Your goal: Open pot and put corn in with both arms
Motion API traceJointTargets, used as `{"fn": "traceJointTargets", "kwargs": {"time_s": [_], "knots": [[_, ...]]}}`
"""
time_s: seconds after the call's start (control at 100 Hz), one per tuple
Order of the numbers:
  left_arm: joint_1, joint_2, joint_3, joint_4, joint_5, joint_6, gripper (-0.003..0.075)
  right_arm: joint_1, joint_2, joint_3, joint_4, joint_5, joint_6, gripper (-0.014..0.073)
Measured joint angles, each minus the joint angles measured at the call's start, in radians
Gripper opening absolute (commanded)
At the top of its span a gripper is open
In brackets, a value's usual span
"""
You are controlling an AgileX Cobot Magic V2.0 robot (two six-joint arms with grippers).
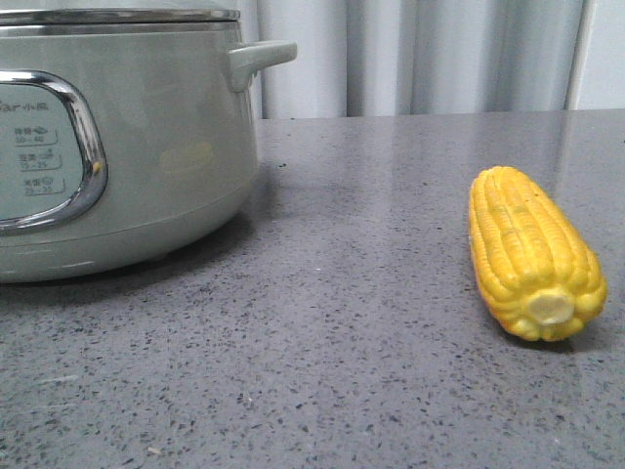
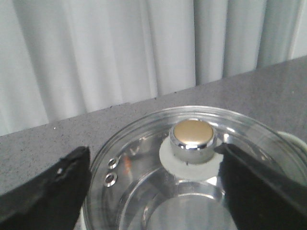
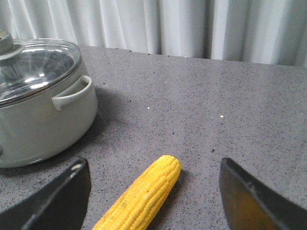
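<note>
low front view, wrist views overhead

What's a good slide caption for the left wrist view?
Open left gripper poised over the pot's glass lid, fingers flanking its gold-topped knob.

The pot (image 1: 127,147) sits on the surface (image 1: 342,322) at its left side, and its lid (image 2: 192,167) is on top of it. The corn (image 1: 532,254) lies on the surface well apart from the pot, over by the right edge, with one end toward the front edge. A curtain (image 1: 420,54) hangs behind the back edge of the surface.
</note>
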Motion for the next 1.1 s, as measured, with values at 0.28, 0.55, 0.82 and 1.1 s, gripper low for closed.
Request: {"fn": "traceJointTargets", "kwargs": {"time_s": [0.28,0.55,0.82,1.1], "knots": [[-0.135,0.1,0.049,-0.015,-0.18,-0.001,0.0555,0.0,0.0,0.0,0.0,0.0,0.0,0.0468],[-0.21,0.24,0.081,-0.025,-0.404,-0.001,0.0542,0.0,0.0,0.0,0.0,0.0,-0.001,0.0468],[-0.21,0.358,0.083,-0.029,-0.487,-0.001,0.0542,0.0,0.0,0.0,0.0,0.012,-0.001,0.0468],[-0.21,0.442,0.083,-0.135,-0.55,-0.001,0.0542,0.0,0.0,0.0,0.0,0.016,-0.001,0.0468]]}}
